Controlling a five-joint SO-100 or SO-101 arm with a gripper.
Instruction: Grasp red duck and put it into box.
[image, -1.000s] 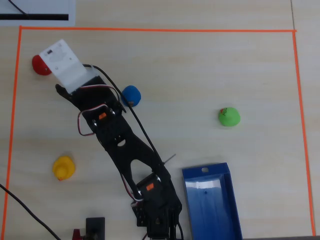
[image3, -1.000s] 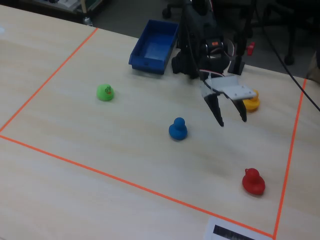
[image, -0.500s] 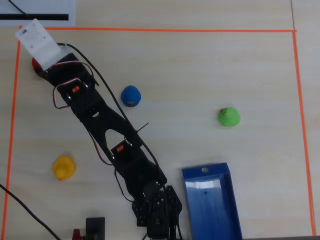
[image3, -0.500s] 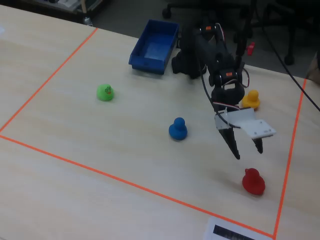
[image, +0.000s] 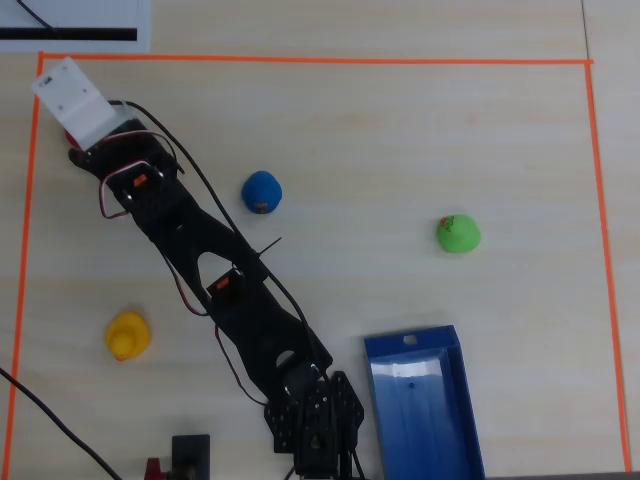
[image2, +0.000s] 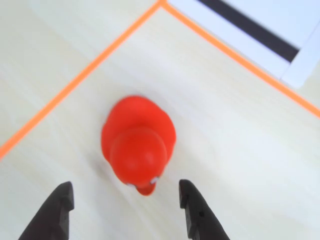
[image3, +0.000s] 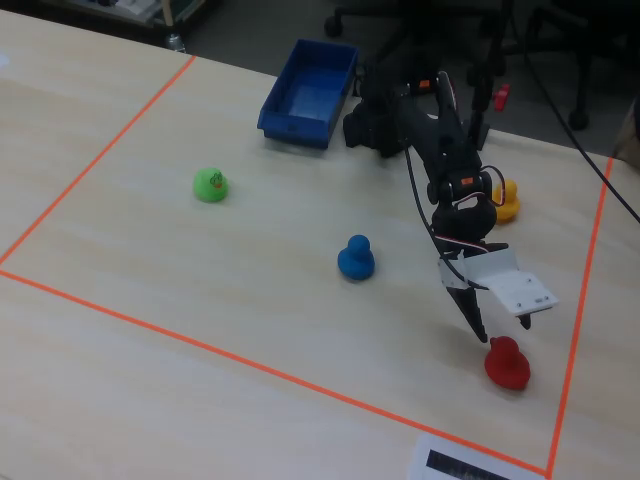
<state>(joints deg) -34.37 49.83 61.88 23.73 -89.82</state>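
The red duck (image2: 138, 145) stands near a taped corner of the table, its beak pointing toward the camera in the wrist view. My gripper (image2: 125, 187) is open, and its two black fingertips flank the beak end without touching. In the fixed view the gripper (image3: 500, 332) hangs just above the red duck (image3: 507, 363). From overhead, the white wrist mount (image: 75, 98) covers nearly all of the duck. The blue box (image: 372, 400) lies far off beside the arm's base; its front wall (image3: 295, 128) shows in the fixed view.
A blue duck (image: 262, 191), a green duck (image: 458, 233) and a yellow duck (image: 128, 335) are spread over the table. Orange tape (image: 300, 60) frames the work area. A white sheet with a black bar (image2: 250, 30) lies just outside the corner.
The arm has stretched out from beside the blue duck toward the far corner, and the gripper has come down over the red duck. The jaws stayed open.
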